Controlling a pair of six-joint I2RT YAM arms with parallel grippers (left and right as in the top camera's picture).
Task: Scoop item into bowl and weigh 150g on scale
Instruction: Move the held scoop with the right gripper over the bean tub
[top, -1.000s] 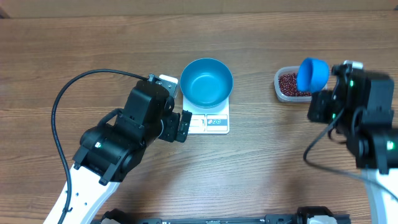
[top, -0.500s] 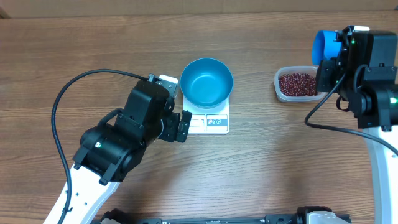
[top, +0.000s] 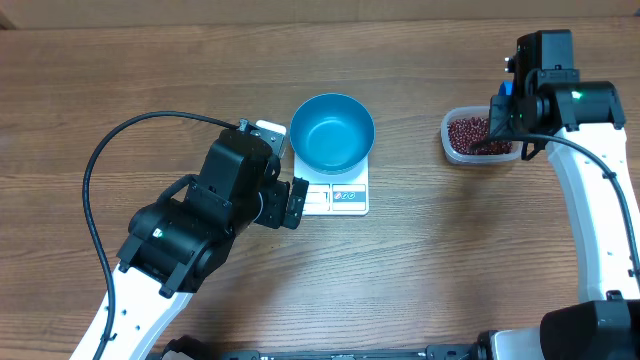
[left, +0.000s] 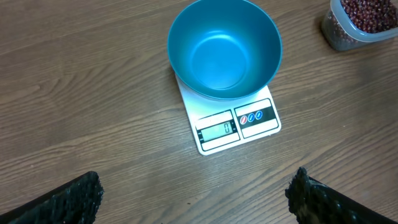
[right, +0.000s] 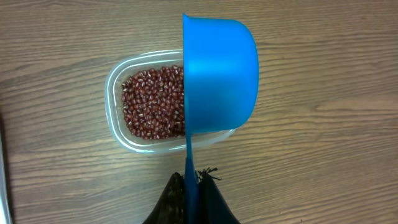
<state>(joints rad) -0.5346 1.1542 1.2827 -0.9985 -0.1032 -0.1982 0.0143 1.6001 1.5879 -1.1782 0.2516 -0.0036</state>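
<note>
The teal bowl (top: 332, 131) stands empty on the white scale (top: 336, 197); the left wrist view shows the bowl (left: 224, 50) and the scale's display (left: 236, 127) too. Red-brown beans (right: 152, 102) fill a clear tub (top: 470, 133) at the right. My right gripper (right: 191, 186) is shut on the thin handle of a bright blue scoop (right: 221, 74), which is turned on its side over the tub's right end. From overhead the right wrist hides most of the scoop. My left gripper (left: 196, 185) hangs open just left of the scale, holding nothing.
The left arm's black cable (top: 100, 160) loops over the table's left half. The tub (left: 364, 25) shows in the upper right corner of the left wrist view. The table's far edge (top: 300, 22) runs just behind the bowl and tub.
The right arm has swung toward the far edge and turned, carrying the scoop; it now sits over the tub's right end. The left arm, bowl and scale have not moved.
</note>
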